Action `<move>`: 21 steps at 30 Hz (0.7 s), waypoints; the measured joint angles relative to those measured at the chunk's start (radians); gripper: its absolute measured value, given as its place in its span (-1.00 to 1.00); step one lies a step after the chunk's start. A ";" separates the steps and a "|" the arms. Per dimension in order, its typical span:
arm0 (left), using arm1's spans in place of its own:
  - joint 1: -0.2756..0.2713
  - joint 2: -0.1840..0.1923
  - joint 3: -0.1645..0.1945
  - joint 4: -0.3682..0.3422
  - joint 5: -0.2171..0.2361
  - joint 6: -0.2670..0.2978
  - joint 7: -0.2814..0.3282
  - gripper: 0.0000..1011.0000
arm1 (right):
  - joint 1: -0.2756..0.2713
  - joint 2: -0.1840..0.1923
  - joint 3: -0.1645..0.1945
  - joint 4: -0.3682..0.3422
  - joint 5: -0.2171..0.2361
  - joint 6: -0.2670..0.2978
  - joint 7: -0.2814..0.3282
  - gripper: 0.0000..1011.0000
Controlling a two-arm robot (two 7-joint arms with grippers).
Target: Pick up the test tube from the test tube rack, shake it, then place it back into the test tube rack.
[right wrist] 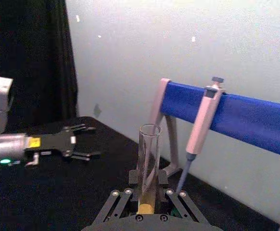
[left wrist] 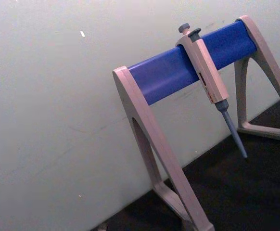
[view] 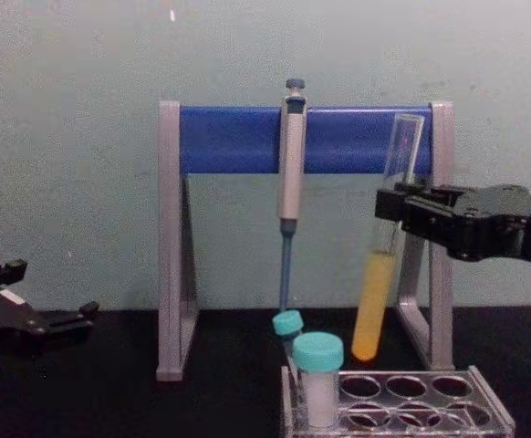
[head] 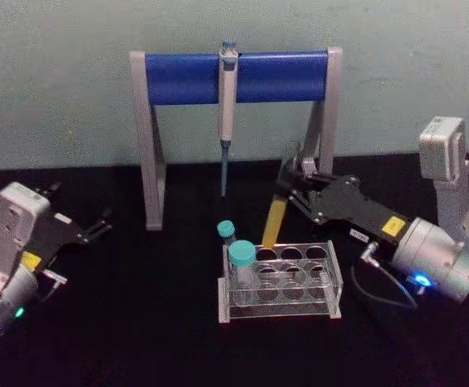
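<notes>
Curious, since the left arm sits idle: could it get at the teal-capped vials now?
Probably yes: the left gripper sits open, with nothing standing between it and the vials at the rack's left end; the right gripper holds the test tube off to their right.

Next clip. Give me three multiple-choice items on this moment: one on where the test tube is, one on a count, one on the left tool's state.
1. Where is the test tube relative to the test tube rack?
A. Seated in a hole.
B. Held above it by the right tool.
C. Lying flat beside it.

2. How many teal-capped vials stand in the rack?
A. One.
B. Four.
C. Two.

3. What state is the left tool in?
A. Open and empty.
B. Shut on a vial.
C. Shut on the test tube.

Answers: 1 B, the chest view shows its round bottom above the rack's top plate. 2 C, two teal caps rise at the rack's left end. 3 A, its fingers are spread with nothing between them.
</notes>
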 joint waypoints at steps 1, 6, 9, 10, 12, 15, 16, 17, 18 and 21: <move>0.000 0.000 0.000 0.000 0.000 0.000 0.000 0.98 | 0.003 -0.002 0.000 0.004 -0.002 -0.001 -0.005 -0.55; 0.000 0.000 0.000 0.000 0.000 0.000 0.000 0.98 | 0.008 -0.006 0.003 0.013 -0.025 -0.004 -0.035 -0.55; 0.000 0.000 0.000 0.000 0.000 0.000 0.000 0.98 | 0.007 -0.007 0.010 0.014 -0.033 -0.003 -0.048 -0.55; 0.000 0.000 0.000 0.000 0.000 0.000 0.000 0.98 | 0.006 -0.007 0.013 0.014 -0.036 -0.002 -0.052 -0.55; 0.000 0.000 0.000 0.000 0.000 0.000 0.000 0.98 | 0.005 -0.007 0.017 0.015 -0.040 0.000 -0.056 -0.55; 0.000 0.000 0.000 0.000 0.000 0.000 0.000 0.98 | 0.002 -0.006 0.022 0.015 -0.047 0.001 -0.060 -0.55; 0.000 0.000 0.000 0.000 0.000 0.000 0.000 0.98 | 0.001 -0.005 0.023 0.015 -0.049 0.002 -0.061 -0.55; 0.000 0.000 0.000 0.000 0.000 0.000 0.000 0.98 | 0.000 -0.005 0.026 0.014 -0.050 0.002 -0.062 -0.55; 0.000 0.000 0.000 0.000 0.000 0.000 0.000 0.98 | -0.003 -0.002 0.030 0.013 -0.054 0.004 -0.065 -0.55; 0.000 0.000 0.000 0.000 0.000 0.000 0.000 0.98 | -0.009 0.003 0.038 0.008 -0.058 0.006 -0.068 -0.55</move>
